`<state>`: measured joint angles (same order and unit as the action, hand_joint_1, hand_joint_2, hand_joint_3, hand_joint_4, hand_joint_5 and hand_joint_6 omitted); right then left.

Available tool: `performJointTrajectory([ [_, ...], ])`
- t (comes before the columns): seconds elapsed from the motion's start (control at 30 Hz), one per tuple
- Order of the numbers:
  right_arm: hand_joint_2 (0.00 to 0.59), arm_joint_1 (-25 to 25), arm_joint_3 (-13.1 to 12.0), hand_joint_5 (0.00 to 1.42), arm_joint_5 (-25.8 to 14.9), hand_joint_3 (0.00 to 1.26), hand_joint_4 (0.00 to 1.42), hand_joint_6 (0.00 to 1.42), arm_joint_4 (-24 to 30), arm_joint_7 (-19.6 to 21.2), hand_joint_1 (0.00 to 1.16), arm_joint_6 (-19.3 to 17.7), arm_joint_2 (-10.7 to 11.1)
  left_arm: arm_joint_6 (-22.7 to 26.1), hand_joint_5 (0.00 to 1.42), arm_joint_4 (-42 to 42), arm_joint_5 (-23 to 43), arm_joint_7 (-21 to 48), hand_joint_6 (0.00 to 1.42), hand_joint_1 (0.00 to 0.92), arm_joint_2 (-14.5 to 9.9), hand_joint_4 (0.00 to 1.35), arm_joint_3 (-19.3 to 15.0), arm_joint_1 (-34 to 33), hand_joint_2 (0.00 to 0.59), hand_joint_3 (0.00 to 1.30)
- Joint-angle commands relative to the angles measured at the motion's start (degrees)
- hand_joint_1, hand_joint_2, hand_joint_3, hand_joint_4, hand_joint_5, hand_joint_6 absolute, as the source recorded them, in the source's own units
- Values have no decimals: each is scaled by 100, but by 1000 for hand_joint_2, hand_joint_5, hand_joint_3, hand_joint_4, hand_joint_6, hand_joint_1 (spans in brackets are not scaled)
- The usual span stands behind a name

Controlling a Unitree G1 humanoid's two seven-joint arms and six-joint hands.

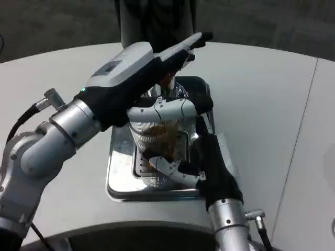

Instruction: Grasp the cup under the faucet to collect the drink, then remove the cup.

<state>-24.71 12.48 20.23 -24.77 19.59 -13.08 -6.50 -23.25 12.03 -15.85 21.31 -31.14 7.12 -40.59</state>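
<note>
Right hand (207,162) open around upright cup (159,138), mouth up, under faucet (168,83)

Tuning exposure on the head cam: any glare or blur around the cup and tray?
Head view: bright specular glare on the chrome drip tray, mostly its left rim; the clear cup stays readable, brown drink visible inside; the left hand casts soft shadow on the table; edges are mildly soft throughout, no motion streaks.
</note>
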Motion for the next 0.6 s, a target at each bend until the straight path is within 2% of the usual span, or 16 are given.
performJointTrajectory([
  [0.03,163,-234,24,0,3,3,11,45,-223,137,889,-184,-147,28,138,126,-132,150,58,0,-44,59,138,-34,96,47],
  [0.6,162,-745,77,3,-50,13,29,50,-785,310,837,-239,-247,22,138,152,-89,196,58,0,-99,59,137,-92,96,47],
])
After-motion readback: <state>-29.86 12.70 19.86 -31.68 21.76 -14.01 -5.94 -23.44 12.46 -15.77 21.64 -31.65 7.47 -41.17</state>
